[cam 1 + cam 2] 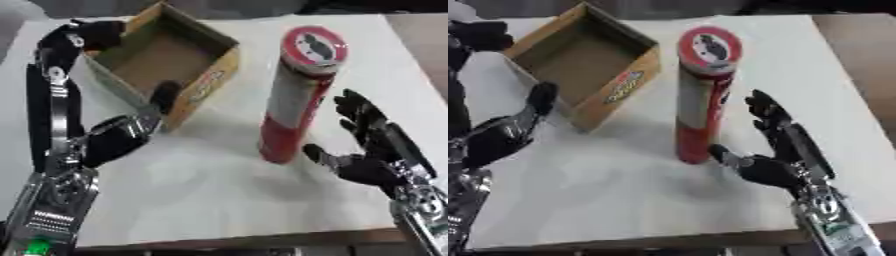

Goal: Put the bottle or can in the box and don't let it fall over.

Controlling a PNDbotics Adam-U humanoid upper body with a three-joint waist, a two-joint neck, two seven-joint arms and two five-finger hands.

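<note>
can: tall red and grey tube can (296,95), round red-rimmed lid with dark picture on top, stands upright on the desk, right of the box, not inside it
box: open cardboard box (164,65), brown inside, coloured print on its near-right wall, nothing visible inside, sits at far-left of desk, turned at an angle
desk: white top (227,185), brown front edge along the bottom
right hand: black hand (767,150) just right of the can, fingers spread and straight, pointing up, thumb stretched toward the can's base; wide, holding nothing; can't tell if thumb tip touches the can
left hand: black hand (122,135) at lower left, next to the box's near corner, one finger (164,96) extended up against or over the near-left wall; other fingers relaxed, nothing gripped; contact with box unclear
left arm: black and silver links (54,100) run up the left side, bent fingers near box's far-left corner
can vs box: apart, clear gap of desk between
</note>
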